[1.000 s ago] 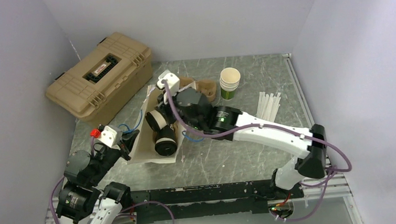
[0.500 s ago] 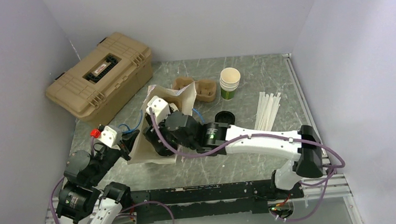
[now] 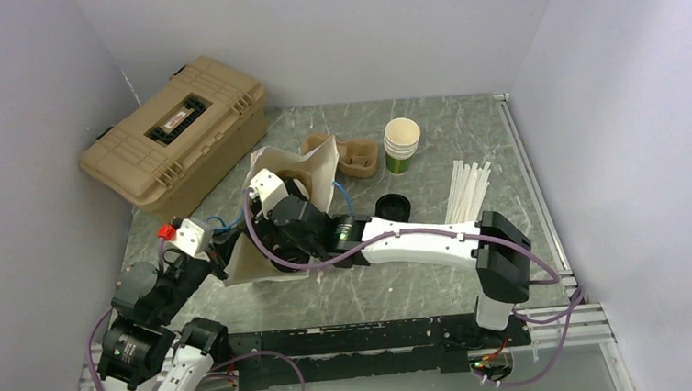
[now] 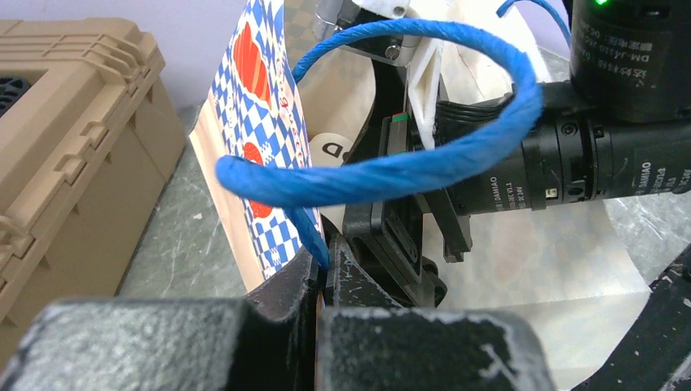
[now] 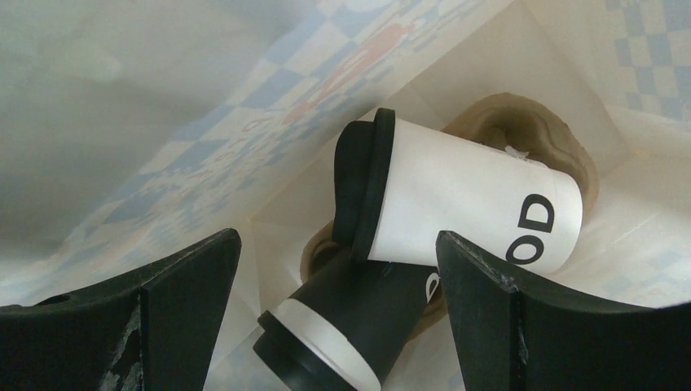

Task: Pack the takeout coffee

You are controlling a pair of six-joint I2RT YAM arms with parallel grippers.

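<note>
Presently the takeout coffee (image 5: pixel 464 204) lies on its side inside the paper bag (image 4: pixel 253 122), black lid toward the left of the right wrist view. It rests across a dark cup (image 5: pixel 342 326) and a brown pulp carrier (image 5: pixel 530 130) at the bag's bottom. The right gripper (image 5: pixel 338 238) is inside the bag's mouth with its jaws spread wide on either side of the coffee, touching nothing. The left gripper (image 4: pixel 322 269) has its jaws pressed together, pinching the blue handle (image 4: pixel 391 167) of the bag (the cord loops up over the right arm's wrist). The bag stands toward the worktop's (image 3: pixel 421 273) left edge. A tan case (image 3: pixel 176 124) fills the far left corner, and lidless cups (image 3: pixel 401 144), a black lid (image 3: pixel 392 206) and straws (image 3: pixel 469 185) sit toward the far right.
</note>
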